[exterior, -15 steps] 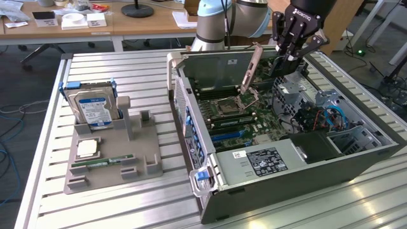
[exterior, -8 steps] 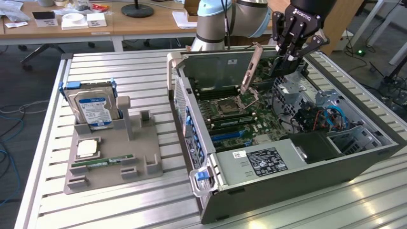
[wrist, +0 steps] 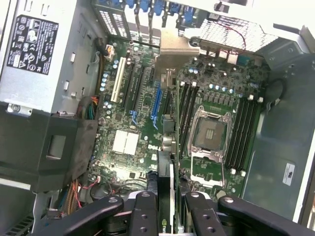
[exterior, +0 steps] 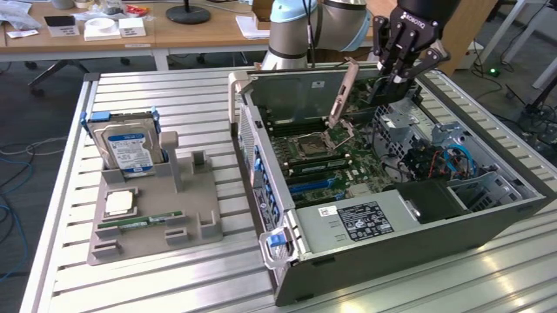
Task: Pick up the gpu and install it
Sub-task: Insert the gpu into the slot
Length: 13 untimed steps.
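Half the job looks done, I judge: the gpu (exterior: 383, 94) is clenched edge-on in my pincer (exterior: 398, 72), hanging above the far end of the open computer case (exterior: 418, 254), its silvery bracket (exterior: 342, 94) tilted toward the exterior view's left. Beneath it lies the motherboard (wrist: 118, 118); the card touches no slot that I can see, so seating it is left. Well apart, on the exterior view's left, the grey tray (exterior: 152, 228) holds the hard drive (exterior: 126, 150) and the memory stick (exterior: 139, 223).
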Each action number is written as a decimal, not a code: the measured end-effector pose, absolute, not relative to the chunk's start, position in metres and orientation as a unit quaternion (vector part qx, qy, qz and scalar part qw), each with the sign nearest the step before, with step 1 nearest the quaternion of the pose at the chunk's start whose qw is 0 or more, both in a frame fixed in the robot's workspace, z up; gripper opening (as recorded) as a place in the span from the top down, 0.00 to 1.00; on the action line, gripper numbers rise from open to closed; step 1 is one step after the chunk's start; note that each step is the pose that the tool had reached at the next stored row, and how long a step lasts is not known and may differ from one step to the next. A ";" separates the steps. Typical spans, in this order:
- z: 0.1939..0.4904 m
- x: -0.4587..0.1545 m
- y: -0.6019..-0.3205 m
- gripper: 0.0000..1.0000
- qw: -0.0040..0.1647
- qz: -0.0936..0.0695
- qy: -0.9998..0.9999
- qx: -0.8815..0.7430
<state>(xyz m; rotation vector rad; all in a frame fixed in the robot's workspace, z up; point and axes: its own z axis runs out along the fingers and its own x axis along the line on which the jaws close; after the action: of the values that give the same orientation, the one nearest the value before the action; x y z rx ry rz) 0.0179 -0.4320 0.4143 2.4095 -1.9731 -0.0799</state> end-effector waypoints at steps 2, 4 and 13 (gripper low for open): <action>0.414 0.018 -0.432 0.74 0.013 -0.026 -0.645 0.764; 0.413 0.018 -0.432 0.74 0.012 -0.026 -0.658 0.752; 0.412 0.018 -0.432 0.74 0.012 -0.026 -0.680 0.733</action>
<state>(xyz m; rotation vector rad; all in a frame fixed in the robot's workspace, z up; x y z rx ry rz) 0.0178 -0.4320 0.4122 2.2848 -2.1209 -0.0823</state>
